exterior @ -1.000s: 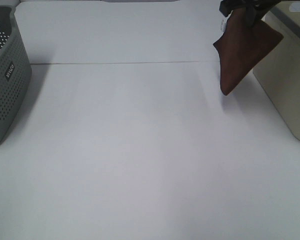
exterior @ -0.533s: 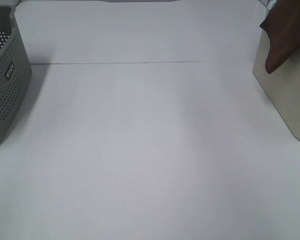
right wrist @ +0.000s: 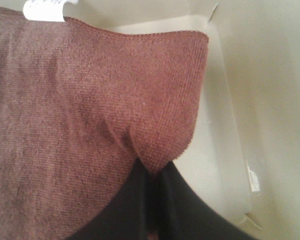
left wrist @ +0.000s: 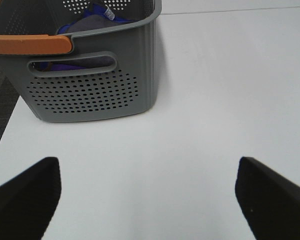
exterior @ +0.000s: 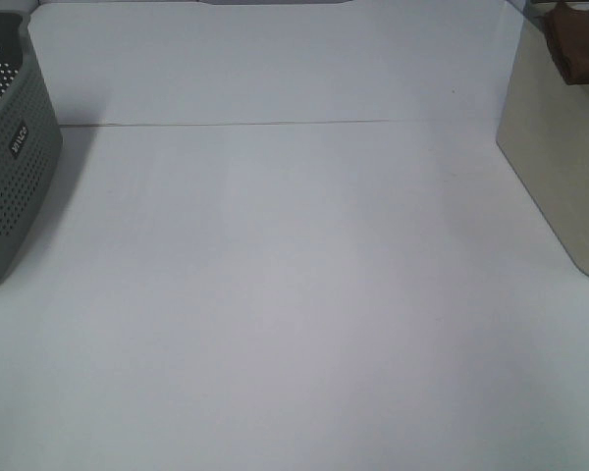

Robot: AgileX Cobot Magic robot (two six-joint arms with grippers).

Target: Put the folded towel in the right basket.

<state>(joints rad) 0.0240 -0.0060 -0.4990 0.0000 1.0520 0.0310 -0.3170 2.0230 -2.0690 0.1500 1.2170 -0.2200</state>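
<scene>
1. I see the towel (exterior: 581,44) in the far right corner of the high view. It is brown and sits over the rim of the right basket (exterior: 560,167).
2. The right wrist view has the towel (right wrist: 90,100) filling most of the picture. The beige inner walls of the right basket (right wrist: 260,75) run behind and beside it, so it hangs inside the basket mouth.
3. I can't tell whether the towel touches the basket floor.
4. The right claw (right wrist: 151,175) is pinched tight on a bunched fold of the towel. Its dark fingers (right wrist: 130,210) are pressed together with cloth caught at the tips.
5. A white tag (right wrist: 45,7) is sewn to the towel edge farthest from the claw.
6. The right claw itself is out of the high view's picture, or I can't make it out there.
7. The left claw (left wrist: 150,200) is spread wide. Its two dark fingers (left wrist: 25,197) sit far apart, with only bare bench (left wrist: 200,110) between them and nothing gripped.
8. The grey basket (left wrist: 90,95) is perforated and stands on the bench ahead of the left claw, apart from it.
9. An orange grip (left wrist: 30,44) sits on the grey basket's rim. A blue cloth (left wrist: 90,22) lies inside it.
10. In the high view the grey basket (exterior: 10,186) is at the left edge, well apart from the right basket.
11. The bench (exterior: 294,294) is white. A thin seam (exterior: 275,124) runs across it between the two baskets.
</scene>
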